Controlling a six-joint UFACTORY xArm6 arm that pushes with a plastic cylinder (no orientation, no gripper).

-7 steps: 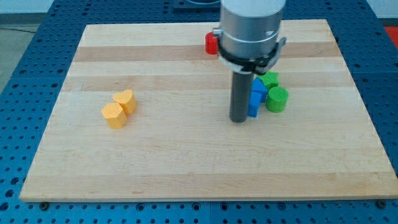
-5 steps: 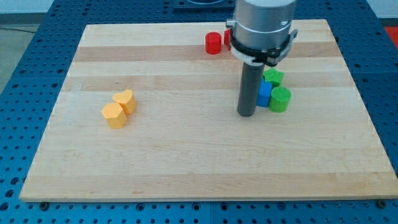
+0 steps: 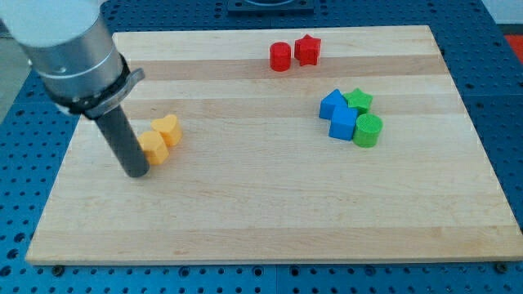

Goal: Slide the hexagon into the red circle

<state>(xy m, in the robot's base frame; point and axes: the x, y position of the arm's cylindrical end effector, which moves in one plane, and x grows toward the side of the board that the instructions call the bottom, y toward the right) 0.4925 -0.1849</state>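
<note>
tip (image 3: 136, 173) at hexagon's (image 3: 152, 148) lower-left, touching | placed to shove it up-right toward red circle (image 3: 280, 56) | no gripper, bare rod

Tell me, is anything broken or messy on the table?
Nothing stands out. My tip sits just left of the yellow hexagon; the red circle is far off near the top. All blocks lie flat on the board.

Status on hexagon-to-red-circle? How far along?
Done: my tip is at the view's left of the yellow hexagon, right against it or nearly so. In hand: lining up the push. Left: the whole slide; the hexagon sits beside the yellow heart, far from the red circle near the view's top.
</note>
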